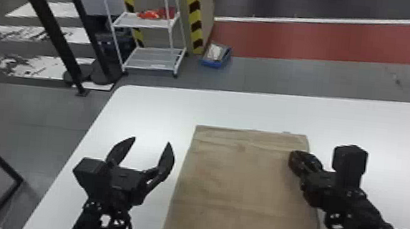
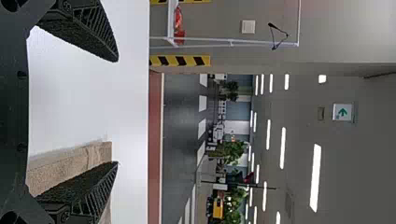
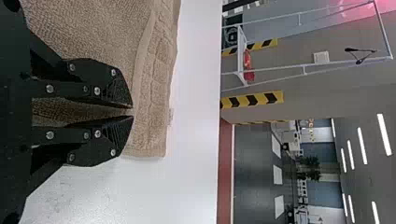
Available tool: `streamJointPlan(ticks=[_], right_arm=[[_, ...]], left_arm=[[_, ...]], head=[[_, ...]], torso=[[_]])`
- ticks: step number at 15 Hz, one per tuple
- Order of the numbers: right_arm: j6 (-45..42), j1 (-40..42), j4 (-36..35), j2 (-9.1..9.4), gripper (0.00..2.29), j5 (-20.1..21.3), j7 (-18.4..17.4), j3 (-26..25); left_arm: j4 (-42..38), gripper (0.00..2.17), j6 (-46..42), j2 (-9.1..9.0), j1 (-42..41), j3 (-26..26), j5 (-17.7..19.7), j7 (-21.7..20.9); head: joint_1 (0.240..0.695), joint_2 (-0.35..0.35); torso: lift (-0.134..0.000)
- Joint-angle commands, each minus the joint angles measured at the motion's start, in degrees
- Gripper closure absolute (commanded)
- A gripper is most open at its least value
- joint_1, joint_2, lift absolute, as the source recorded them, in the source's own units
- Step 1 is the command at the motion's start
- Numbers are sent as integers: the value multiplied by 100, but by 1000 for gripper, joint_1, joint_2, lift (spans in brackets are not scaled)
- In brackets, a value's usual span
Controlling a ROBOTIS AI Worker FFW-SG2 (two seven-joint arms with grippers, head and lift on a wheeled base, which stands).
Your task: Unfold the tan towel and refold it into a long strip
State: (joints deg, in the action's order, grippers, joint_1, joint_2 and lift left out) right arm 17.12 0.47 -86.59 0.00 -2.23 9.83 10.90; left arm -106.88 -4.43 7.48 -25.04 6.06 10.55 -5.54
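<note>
A tan towel [image 1: 244, 184] lies flat on a white table [image 1: 147, 107] between a robot's 2 claws, its long axis running from the near side of the work area toward the table's far side. The right claw [image 1: 295, 161] is over the towel's right edge and close to the far right corner, its 2 fingers drawn together; whether they pinch any cloth cannot be told. The left claw [image 1: 152, 140] stands wide and empty just beside the left edge, with the towel to its right. A lengthwise fold appears to be the job ahead, and it probably calls for lifting 1 long side across toward the other; a grip on the far corner alone could skew the strip. A small pale tab [image 3: 171, 116] juts from the far hem, too small to read. A wall sign [image 2: 342, 112] shows a green arrow.
</note>
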Motion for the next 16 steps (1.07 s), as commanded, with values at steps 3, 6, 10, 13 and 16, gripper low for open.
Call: streamJointPlan(ticks=[3,6,10,13,16], right_arm=[[-10,33,-42,5,1001,-5,1,9],[25,6,-16,5,1325,4,1,0],[-502,164,-174,5,1328,-49,45,0],[-590,279,-359,5,1332,-76,63,-9],[7,191,-350,5,954,-40,80,-18]], left_arm=[[10,97,0,0,-10,0,0,0],[10,97,0,0,-27,9,0,0],[10,97,0,0,-27,9,0,0],[10,97,-18,0,-27,9,0,0],[27,97,0,0,-19,9,0,0]], head=[[695,230],[695,230],[695,231],[695,234],[695,235]], torso=[[-125],[-125],[-125],[-125],[-125]])
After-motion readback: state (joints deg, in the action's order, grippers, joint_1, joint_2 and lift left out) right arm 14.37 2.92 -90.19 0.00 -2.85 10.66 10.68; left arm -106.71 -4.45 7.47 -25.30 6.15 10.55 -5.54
